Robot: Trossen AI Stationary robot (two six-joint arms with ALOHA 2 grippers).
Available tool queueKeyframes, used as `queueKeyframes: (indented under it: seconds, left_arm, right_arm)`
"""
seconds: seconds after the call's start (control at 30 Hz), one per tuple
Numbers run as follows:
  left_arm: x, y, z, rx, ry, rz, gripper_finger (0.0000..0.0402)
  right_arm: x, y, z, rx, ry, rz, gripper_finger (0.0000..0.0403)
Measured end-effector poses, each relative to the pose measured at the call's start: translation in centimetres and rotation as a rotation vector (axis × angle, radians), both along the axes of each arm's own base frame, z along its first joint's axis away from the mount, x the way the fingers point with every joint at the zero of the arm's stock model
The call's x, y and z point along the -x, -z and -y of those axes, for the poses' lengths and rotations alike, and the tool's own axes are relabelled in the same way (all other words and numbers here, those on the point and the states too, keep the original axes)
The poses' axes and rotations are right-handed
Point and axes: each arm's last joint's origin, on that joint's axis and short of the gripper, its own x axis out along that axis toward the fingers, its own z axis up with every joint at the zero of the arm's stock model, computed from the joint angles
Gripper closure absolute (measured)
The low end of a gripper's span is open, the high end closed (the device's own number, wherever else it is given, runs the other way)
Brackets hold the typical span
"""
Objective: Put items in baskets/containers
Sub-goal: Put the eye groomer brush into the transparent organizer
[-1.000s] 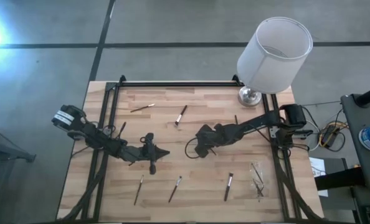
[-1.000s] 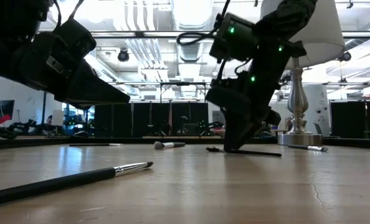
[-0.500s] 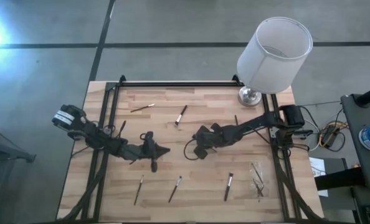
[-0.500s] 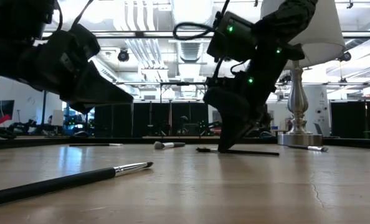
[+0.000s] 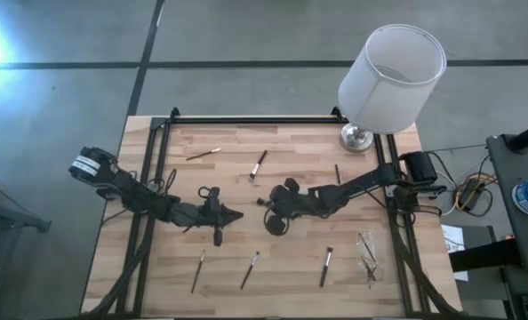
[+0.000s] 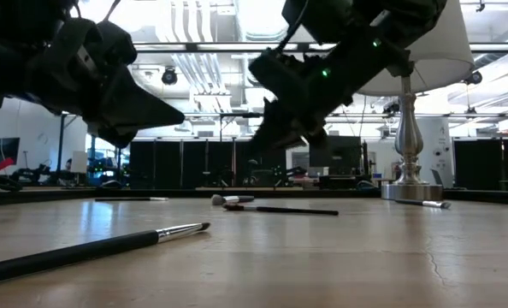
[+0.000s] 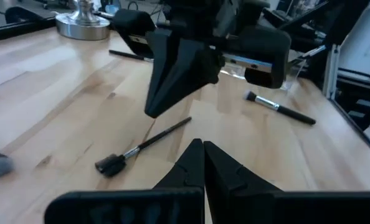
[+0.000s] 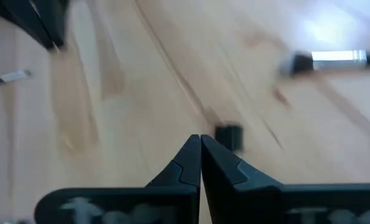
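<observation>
Left wrist view shows it best: the brush (image 7: 144, 144) nearest the action lies flat on the bench (image 7: 42, 93), about midway between its left and right edges, dark bristle head toward the left arm's camera and handle angled away. The right gripper (image 7: 152, 113) hangs just above it with its tip clear of the wood. The low view agrees, with the brush (image 6: 284, 210) resting on the boards and the right gripper (image 6: 257, 145) raised over its bristle end. From the right wrist, the gripper's own fingers (image 8: 199, 139) are pressed fully together with nothing between them, and the brush head (image 8: 228, 135) sits just beyond their tips. My reading is that the grip has missed, so the main risk is that the arm travels to the clear tray (image 5: 366, 252), well apart near the bench's right edge and the corner opposite the lamp (image 5: 391, 67), carrying nothing. A second descent with the fingers together would probably nudge or roll the slim handle rather than straddle it, so they need to spread first. The left gripper (image 5: 233, 216) waits near mid-bench, also fully closed and empty, pointed at the same spot; it is close enough that a sideways correction could bring the two arms into contact. The other brushes (image 5: 250, 268) lie scattered toward the bench edges.
</observation>
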Motion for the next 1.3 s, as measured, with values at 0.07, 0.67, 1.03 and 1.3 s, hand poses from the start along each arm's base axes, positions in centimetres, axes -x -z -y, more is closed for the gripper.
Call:
queueKeyframes:
  seconds: [0.07, 0.67, 1.03, 1.3]
  left_arm:
    - [0.0, 0.0, 0.0, 0.018, -0.003, 0.004, 0.0398]
    - [-0.3, -0.1, 0.1, 0.034, -0.007, -0.015, 0.0310]
    - [-0.3, 0.0, 0.1, 0.031, -0.006, -0.021, 0.0310]
    - [-0.3, 0.0, 0.1, 0.035, -0.007, -0.024, 0.0310]
  right_arm:
    - [-0.1, -0.2, 0.0, 0.006, -0.007, 0.017, 0.0395]
    - [3.0, 0.1, -1.3, -0.122, 0.051, -0.528, 0.0319]
    - [4.0, 2.1, -1.9, -0.179, 0.061, -0.476, 0.0318]
    - [3.9, 2.5, -2.2, -0.170, 0.053, -0.471, 0.0361]
